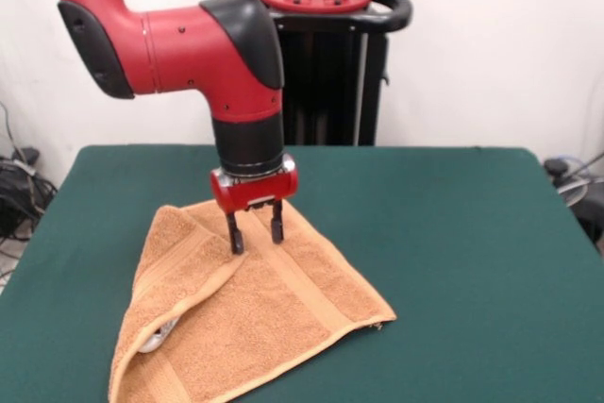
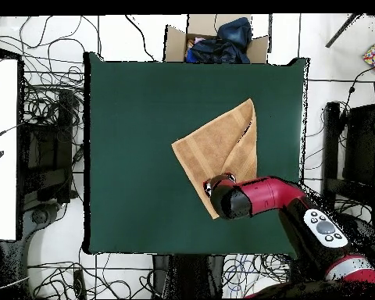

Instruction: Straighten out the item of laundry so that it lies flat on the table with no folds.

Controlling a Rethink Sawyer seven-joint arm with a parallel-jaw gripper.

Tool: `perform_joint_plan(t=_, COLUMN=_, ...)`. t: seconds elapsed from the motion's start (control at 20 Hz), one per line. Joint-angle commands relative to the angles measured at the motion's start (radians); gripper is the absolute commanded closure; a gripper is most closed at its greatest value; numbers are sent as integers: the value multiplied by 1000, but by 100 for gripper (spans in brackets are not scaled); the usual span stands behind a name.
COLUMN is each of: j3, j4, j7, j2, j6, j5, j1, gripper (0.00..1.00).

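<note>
The orange-tan towel (image 1: 264, 313) lies on the green table (image 1: 453, 233), folded over on itself along one side. A flap overlaps its left side and a small white tag (image 1: 156, 339) shows under that flap. My gripper (image 1: 256, 239) points straight down over the towel's far part, open, with its fingertips (image 1: 234, 244) at the cloth surface beside the fold edge. Nothing is held between the jaws. In the overhead view the towel (image 2: 222, 144) lies right of the table's (image 2: 136, 141) middle, and the arm (image 2: 249, 197) covers its near corner and hides the gripper.
The robot's pedestal (image 1: 326, 44) stands behind the table's far edge. A cardboard box with dark clothes (image 2: 214, 43) sits beyond the table's opposite edge. Cables (image 2: 50, 141) lie on the floor around the table. A white surface (image 2: 1, 148) stands at the overhead view's left.
</note>
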Motion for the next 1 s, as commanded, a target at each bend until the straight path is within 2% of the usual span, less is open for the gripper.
perform_joint_plan(t=0.05, j3=8, j4=-121, j7=-36, j2=85, j6=-12, j5=-59, j1=8, gripper=0)
perform_joint_plan(t=0.45, j3=101, j4=-208, j7=-205, j2=117, j6=105, j5=-24, j1=-71, gripper=0)
perform_joint_plan(t=1.0, j3=150, j4=-224, j7=-220, j2=87, j6=165, j5=-44, j1=-91, gripper=0)
